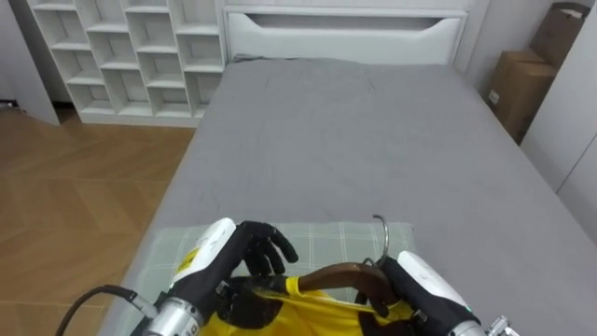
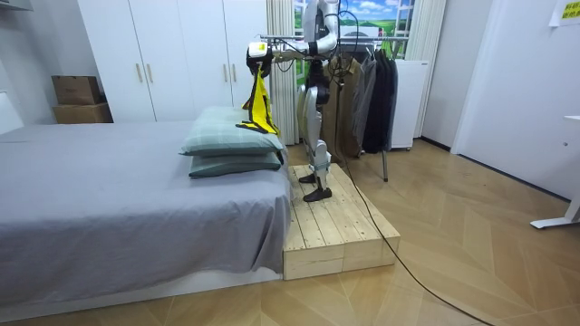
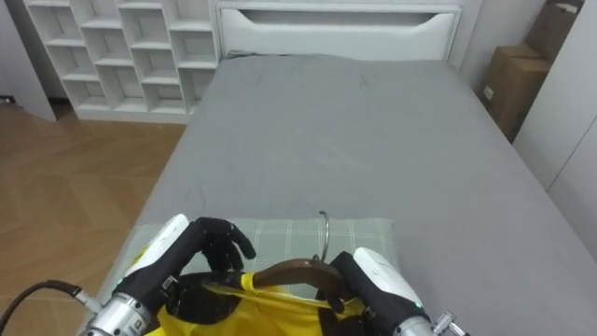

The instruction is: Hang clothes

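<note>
**Shirt on hanger, rack not yet reached**

Above the pillows (image 1: 317,235) at the near edge of the bed (image 1: 354,140), the yellow shirt (image 1: 308,315) sits on the hanger (image 1: 336,273). The left hand (image 1: 252,257) clasps the shirt and the right hand (image 1: 396,285) grips the hanger. What is left, I judge, is hooking it on the rack (image 2: 361,36) behind.

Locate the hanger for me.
The hanger is low centre in the eye views, partly inside the yellow shirt, between left hand and right hand, above the pillow.
</note>
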